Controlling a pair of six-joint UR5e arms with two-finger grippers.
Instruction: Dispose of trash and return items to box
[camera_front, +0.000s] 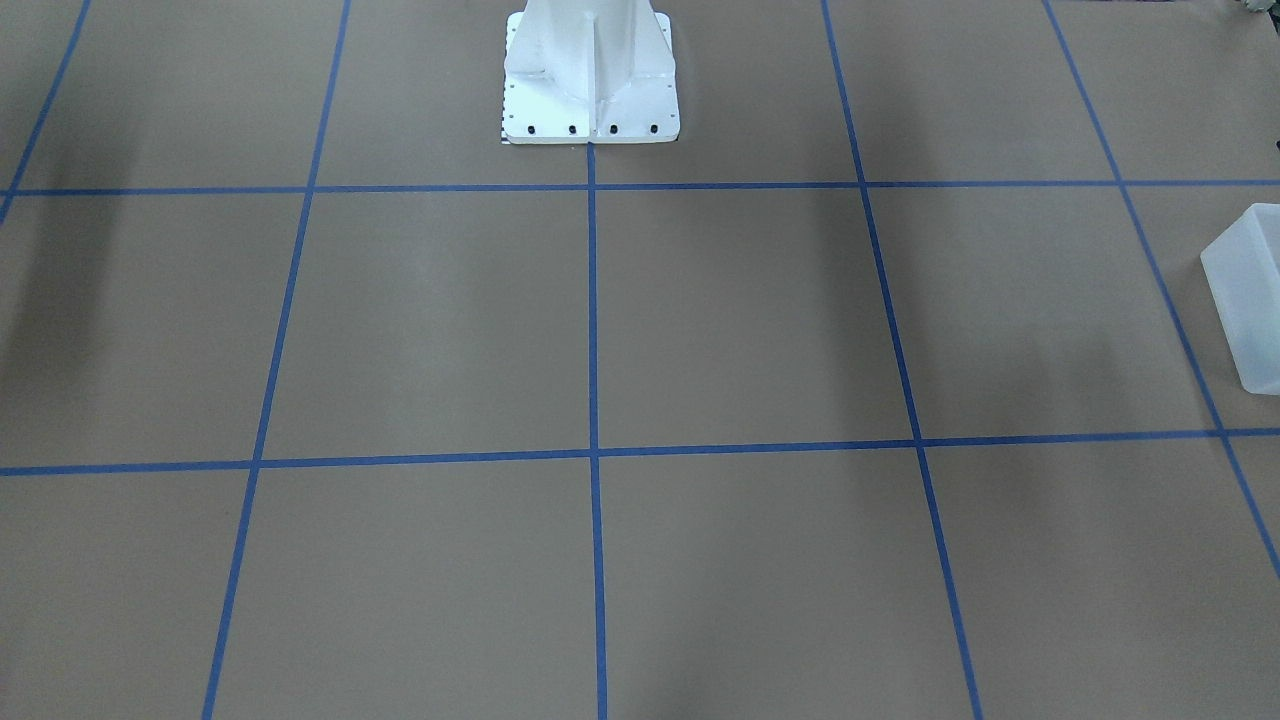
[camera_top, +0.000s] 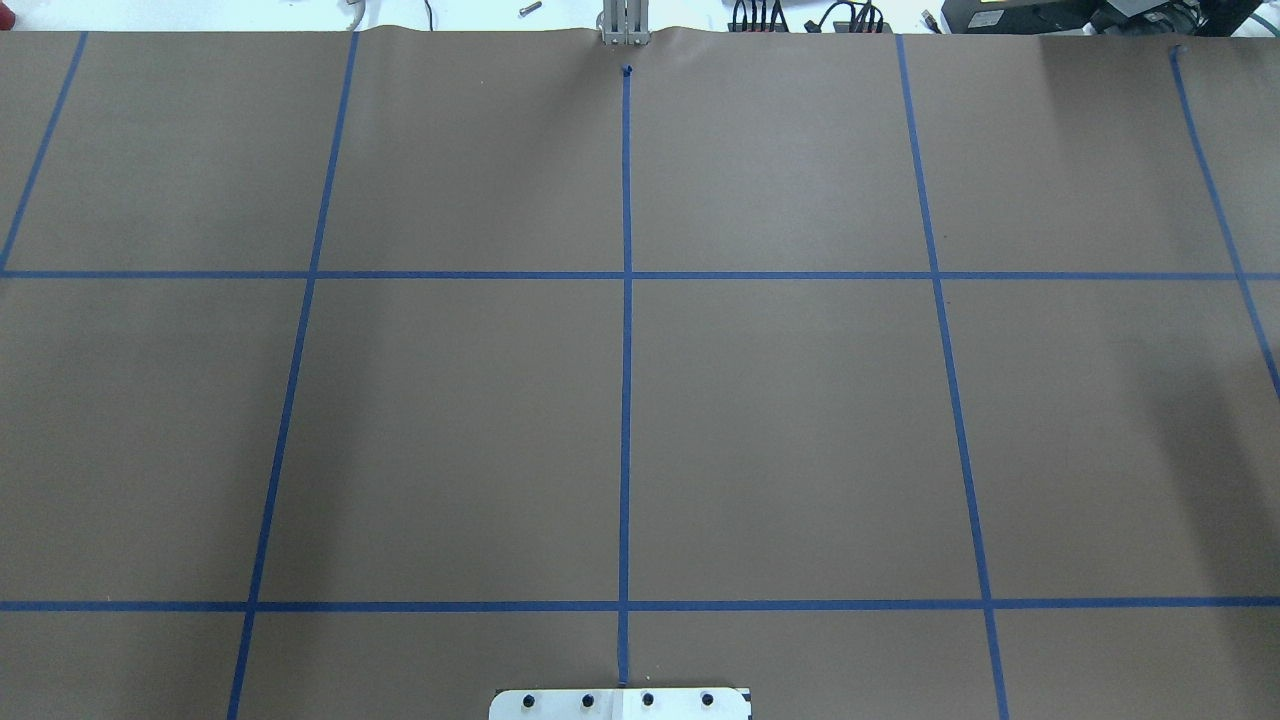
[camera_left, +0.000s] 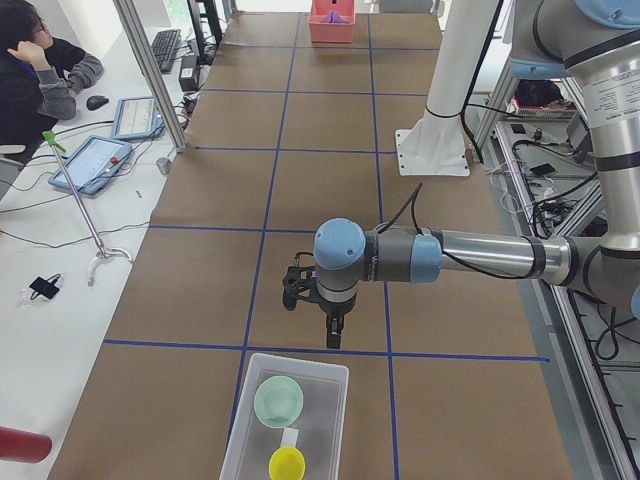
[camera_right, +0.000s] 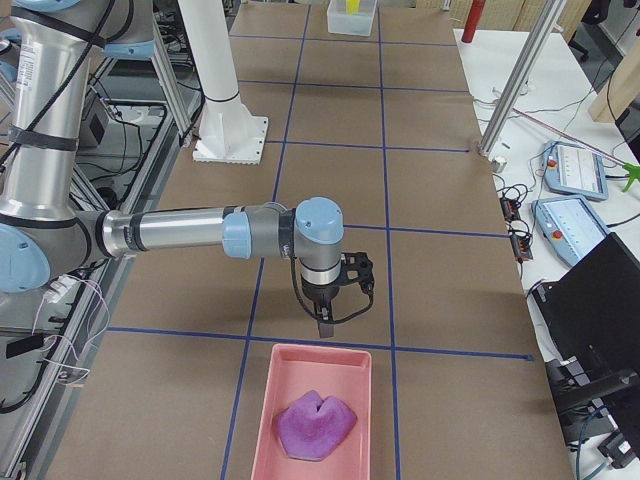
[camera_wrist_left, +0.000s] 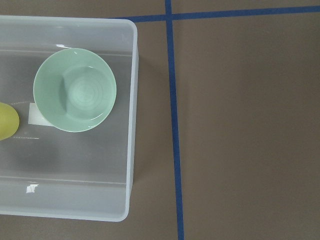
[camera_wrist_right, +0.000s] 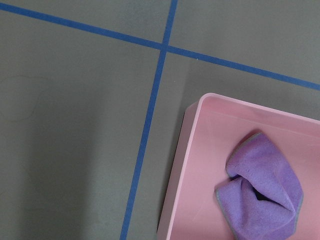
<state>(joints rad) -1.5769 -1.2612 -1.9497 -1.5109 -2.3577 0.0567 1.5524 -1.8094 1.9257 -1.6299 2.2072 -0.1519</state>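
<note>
Brown-paper bench (camera_top: 800, 420): bowl (camera_wrist_left: 75, 90) and cup (camera_left: 287, 463) sit in the clear box (camera_wrist_left: 131, 125) at its left end, cloth (camera_wrist_right: 262, 190) in the pink bin (camera_wrist_right: 180, 165) at its right end, so you'd want to lift the left claw (camera_left: 331, 335) and right claw (camera_right: 322, 325) (can't tell either's opening) straight up, away from the rims.

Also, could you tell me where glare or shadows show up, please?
Left wrist view: small glints on the clear bin, green bowl sharp; right wrist view: soft shadow darkens the table left of the pink tray; front-facing view: faint, blurred shadow bands.
</note>
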